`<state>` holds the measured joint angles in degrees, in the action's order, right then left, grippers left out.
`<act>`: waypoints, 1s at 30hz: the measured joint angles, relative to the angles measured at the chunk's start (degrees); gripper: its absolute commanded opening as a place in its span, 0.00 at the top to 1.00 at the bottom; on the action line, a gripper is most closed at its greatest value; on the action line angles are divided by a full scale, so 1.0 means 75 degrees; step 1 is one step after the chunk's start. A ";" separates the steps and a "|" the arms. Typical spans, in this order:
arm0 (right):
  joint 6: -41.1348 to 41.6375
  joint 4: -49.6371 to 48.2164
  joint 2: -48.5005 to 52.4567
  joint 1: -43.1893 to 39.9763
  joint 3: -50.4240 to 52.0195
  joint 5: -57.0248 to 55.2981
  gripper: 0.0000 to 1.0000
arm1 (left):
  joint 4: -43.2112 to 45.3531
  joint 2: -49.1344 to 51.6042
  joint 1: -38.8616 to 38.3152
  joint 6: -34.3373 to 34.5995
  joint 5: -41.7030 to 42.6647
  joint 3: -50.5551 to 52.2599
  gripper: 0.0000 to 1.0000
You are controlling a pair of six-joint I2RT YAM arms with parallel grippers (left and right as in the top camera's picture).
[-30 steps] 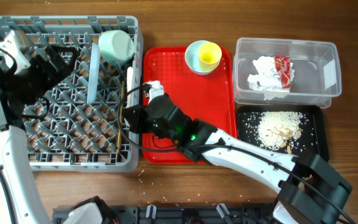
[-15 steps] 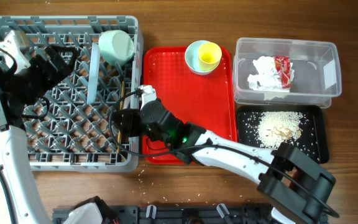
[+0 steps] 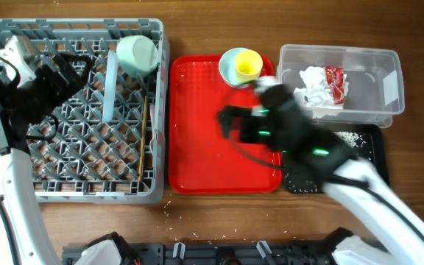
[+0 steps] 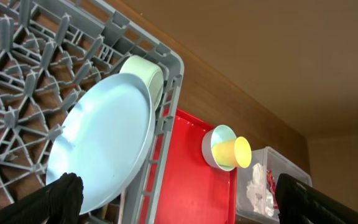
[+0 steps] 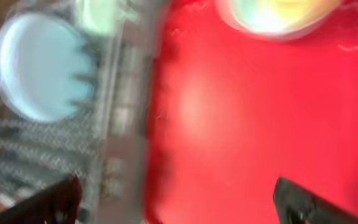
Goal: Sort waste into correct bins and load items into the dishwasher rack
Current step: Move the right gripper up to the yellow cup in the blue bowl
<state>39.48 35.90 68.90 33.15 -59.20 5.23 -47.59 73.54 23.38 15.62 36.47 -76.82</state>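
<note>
Finds the dishwasher rack [image 3: 72, 147] filling the left end of the surface [image 3: 197, 22], with the plate [image 4: 101, 149] standing on edge among the pegs, a mint bowl [image 3: 138, 55] tipped in its far right corner and the chopsticks [image 3: 144, 132] lying along its right wall. Places the left gripper [image 4: 176, 202] over the rack's far left part, jaws spread wide, nothing between them. Puts the right gripper [image 5: 173, 202] above the red tray [image 3: 197, 162] mid-surface, blurred, jaws wide apart and empty. Notes a second bowl [image 3: 227, 70] holding the yellow cup [image 3: 249, 66] at the tray's far edge, just beside the right arm. Sees the clear tub [image 3: 389, 88] toward the far right corner, with the tissue [image 3: 311, 88] and the red wrapper [image 3: 335, 79] inside. Makes out the black tray [image 3: 380, 147] by the right edge, with most of its rice [image 3: 347, 136] hidden under the right arm.
</note>
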 measured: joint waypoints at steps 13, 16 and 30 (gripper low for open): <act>-0.3509 0.3031 0.2110 -0.1938 -0.1562 0.0828 0.00 | -0.0006 0.0003 0.0000 0.0000 0.0003 0.0000 0.00; -0.3899 0.3328 0.4237 -0.1343 -0.3701 0.0670 0.00 | 0.0006 0.0003 0.0000 0.0000 0.0003 0.0000 0.00; -0.4797 0.0452 0.7758 -0.0189 -0.5627 -0.1014 0.76 | 0.0000 0.0006 0.0000 0.0000 0.0003 0.0000 0.00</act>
<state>3.51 39.29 127.09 31.73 -101.41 -2.37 -47.59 73.58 23.38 15.62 36.49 -76.82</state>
